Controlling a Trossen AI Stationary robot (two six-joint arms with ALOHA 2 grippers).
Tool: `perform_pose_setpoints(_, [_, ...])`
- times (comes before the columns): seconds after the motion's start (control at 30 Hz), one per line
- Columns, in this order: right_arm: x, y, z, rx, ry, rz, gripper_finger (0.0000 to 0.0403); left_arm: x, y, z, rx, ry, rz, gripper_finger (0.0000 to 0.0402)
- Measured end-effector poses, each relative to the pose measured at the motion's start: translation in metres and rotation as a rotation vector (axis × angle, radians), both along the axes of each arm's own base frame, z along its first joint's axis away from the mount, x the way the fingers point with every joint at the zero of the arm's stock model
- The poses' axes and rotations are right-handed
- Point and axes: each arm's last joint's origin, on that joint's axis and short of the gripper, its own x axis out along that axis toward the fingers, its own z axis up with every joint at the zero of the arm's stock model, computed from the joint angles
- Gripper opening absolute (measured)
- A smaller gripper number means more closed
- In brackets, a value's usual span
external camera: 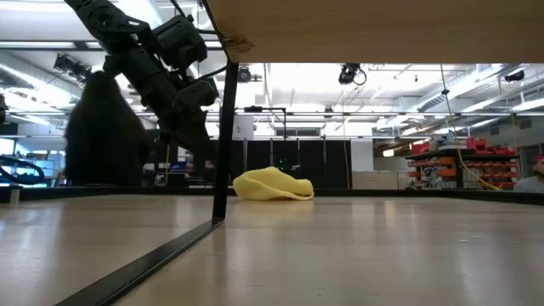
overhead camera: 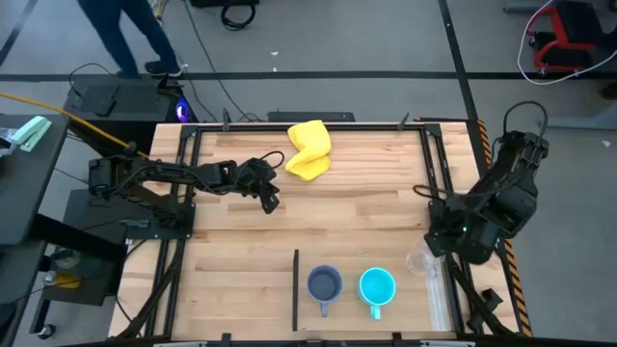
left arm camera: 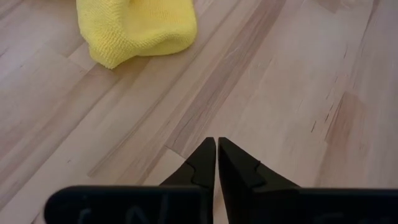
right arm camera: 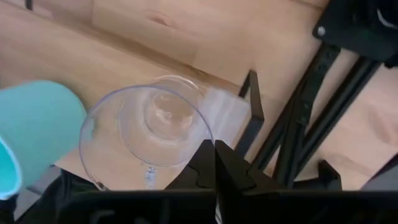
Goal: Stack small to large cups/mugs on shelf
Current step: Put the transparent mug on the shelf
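While the left gripper hovers at centre left of the high view with a thin slit between its fingers and nothing held, the crumpled yellow cloth lies at upper centre. Along the bottom edge stand the grey-blue handled mug and the bright turquoise handled mug. At lower right, the right gripper is closed on the clear see-through cup's rim.

A crumpled yellow cloth lies on the light wooden tabletop, near its far edge. A thin black divider strip stands on the tabletop near the front edge. Black frame rails run beside the tabletop. Beyond the far edge, a person's legs stand on the grey floor
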Motion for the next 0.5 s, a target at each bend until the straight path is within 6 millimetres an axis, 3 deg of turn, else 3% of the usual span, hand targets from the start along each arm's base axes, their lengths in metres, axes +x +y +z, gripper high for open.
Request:
perform_pose_setpoints(0.23, [0.001, 0.025, -0.010, -0.051, 0.055, 0.011, 0.0000, 0.000, 0.000, 0.000, -0.002, -0.001, 0.008, 0.0014])
perform_pose_setpoints(0.5, [0.014, 0.053, 0.009, -0.060, -0.040, 0.028, 0.0000, 0.000, 0.001, 0.000, 0.002, -0.001, 0.037, 0.0019])
